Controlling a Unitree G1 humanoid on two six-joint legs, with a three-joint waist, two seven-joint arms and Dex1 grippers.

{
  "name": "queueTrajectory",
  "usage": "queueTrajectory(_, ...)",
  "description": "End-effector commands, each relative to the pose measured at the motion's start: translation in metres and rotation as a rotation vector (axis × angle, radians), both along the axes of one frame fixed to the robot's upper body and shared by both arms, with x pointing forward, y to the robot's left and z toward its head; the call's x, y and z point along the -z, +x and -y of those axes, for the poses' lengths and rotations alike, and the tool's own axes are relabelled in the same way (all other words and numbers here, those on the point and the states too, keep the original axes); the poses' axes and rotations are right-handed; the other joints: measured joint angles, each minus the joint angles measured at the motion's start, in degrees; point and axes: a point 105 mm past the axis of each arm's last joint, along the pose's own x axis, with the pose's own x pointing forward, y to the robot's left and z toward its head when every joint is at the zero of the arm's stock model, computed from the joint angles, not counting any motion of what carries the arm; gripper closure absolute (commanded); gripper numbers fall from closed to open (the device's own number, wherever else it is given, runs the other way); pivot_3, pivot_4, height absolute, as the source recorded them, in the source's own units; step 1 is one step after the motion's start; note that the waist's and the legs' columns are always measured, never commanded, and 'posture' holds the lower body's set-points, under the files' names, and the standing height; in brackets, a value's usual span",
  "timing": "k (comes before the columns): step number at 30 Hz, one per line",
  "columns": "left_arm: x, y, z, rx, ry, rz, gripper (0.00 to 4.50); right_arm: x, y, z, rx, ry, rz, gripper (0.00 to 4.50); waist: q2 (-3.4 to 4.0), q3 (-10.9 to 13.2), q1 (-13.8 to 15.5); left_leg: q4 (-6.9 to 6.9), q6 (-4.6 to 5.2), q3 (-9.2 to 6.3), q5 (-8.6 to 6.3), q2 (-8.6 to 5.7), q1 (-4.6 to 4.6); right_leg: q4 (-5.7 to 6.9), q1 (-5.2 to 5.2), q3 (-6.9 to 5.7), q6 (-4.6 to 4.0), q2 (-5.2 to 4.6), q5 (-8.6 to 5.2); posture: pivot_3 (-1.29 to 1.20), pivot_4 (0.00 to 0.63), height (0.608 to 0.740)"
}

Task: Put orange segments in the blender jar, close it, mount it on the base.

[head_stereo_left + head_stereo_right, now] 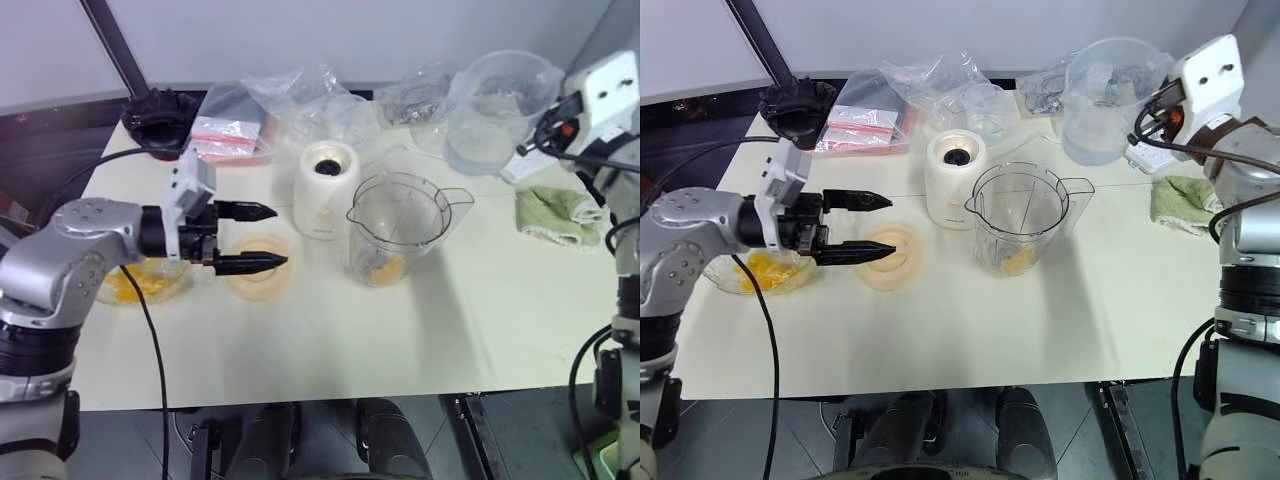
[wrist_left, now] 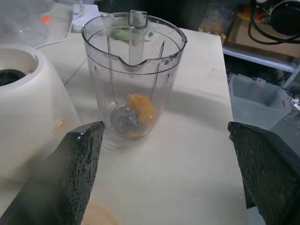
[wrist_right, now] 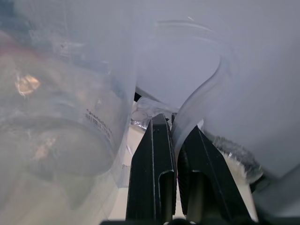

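**Left eye view: jar loaded, lid off, base bare**

Left eye view. Large clear tapered plastic blender jar (image 1: 398, 228) stands upright mid-table, uncovered, glossy yellow-orange orange segments (image 1: 385, 268) lying at its bottom by the blade. Squat cream-white cylindrical base (image 1: 326, 190) just beside it, black socket up, nothing mounted. Flat round cream lid (image 1: 257, 268) on the table under the left gripper (image 1: 262, 237), whose jaws are spread wide, holding nothing. More segments in a glass bowl (image 1: 140, 286). Right gripper (image 3: 176, 124): fingers pressed together, close against a big clear jug (image 1: 492, 110).
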Motion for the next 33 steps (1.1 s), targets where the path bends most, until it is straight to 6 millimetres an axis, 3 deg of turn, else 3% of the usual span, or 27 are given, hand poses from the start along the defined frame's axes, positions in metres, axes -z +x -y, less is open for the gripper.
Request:
queueTrajectory(1, -0.007, -0.003, 0.0, 0.003, 0.0, 0.048, 0.11, -0.025, -0.007, -0.004, -0.011, -0.082, 0.109, 4.45, 0.0, 0.0, 0.0, 0.01, 0.0, 0.0, 0.0, 0.0, 0.0, 0.01, 0.0, 0.0, 0.0, 0.0, 0.0, 0.0, 0.15, 0.74)
queueTrajectory(14, -0.004, -0.003, -0.001, -0.01, 0.001, 0.05, 0.11, -0.028, -0.01, -0.02, -0.03, -0.356, 0.243, 4.45, 0.0, 0.0, -0.05, 0.08, -0.03, 0.0, 0.02, 0.0, 0.01, 0.05, 0.0, 0.01, -0.02, 0.03, 0.08, 0.0, 0.15, 0.74)
queueTrajectory(33, -0.003, -0.001, -0.001, -0.01, -0.002, 0.053, 0.11, -0.031, -0.013, -0.03, -0.045, -0.531, 0.363, 4.45, 0.0, 0.0, -0.06, 0.12, -0.07, 0.0, 0.04, 0.01, 0.03, 0.08, 0.02, 0.02, -0.06, 0.05, 0.13, 0.0, 0.15, 0.74)
